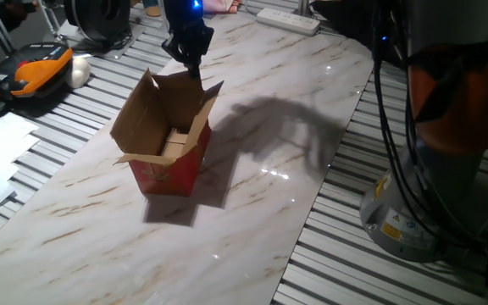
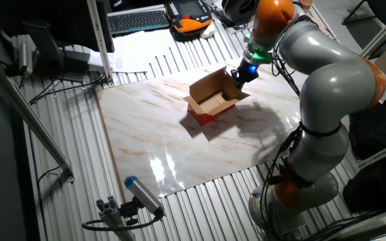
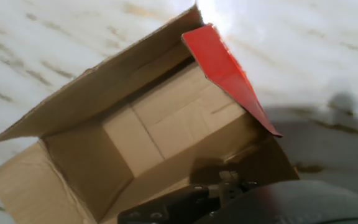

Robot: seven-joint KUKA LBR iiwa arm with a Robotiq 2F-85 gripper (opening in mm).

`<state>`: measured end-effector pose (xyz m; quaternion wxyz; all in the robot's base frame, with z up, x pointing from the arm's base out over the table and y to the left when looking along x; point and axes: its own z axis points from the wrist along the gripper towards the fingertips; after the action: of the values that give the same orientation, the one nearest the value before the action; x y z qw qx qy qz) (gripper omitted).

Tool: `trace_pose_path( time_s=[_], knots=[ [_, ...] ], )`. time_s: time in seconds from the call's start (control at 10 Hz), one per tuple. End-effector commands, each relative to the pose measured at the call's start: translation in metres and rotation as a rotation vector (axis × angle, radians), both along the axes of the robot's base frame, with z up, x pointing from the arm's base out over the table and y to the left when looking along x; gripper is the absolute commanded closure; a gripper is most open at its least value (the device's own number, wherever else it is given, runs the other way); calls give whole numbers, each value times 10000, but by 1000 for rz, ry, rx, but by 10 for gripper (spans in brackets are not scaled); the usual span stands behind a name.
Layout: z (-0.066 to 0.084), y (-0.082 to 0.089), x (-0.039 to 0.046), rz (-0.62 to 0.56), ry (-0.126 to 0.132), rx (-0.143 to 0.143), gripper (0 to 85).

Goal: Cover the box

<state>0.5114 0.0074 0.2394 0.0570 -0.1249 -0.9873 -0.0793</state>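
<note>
It was a robotics lab. A marble-patterned board (image 2: 153, 144) lay on a ribbed metal workbench (image 2: 79, 171), with a keyboard (image 2: 138, 20), an orange-and-black teach pendant (image 2: 189, 12), a power strip (image 1: 288, 20) and loose cables (image 2: 66, 90) around it.

Grey, rounded arm (image 2: 327, 80) segments with orange bands at the joints. Green ring near the wrist, blue light glowing just above the black gripper (image 1: 190, 52). Black cables hanging down along the body. Yellow warning sticker on the pale grey base (image 1: 401, 224). Dark metal bracket with small screws in the hand view.
</note>
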Motion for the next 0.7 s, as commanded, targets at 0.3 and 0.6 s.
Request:
trace_pose_path(
  time_s=[0.3,0.6],
  knots=[
    [281,-186,187,21,27,13,850],
    [285,-498,455,36,32,23,850]
  ],
)
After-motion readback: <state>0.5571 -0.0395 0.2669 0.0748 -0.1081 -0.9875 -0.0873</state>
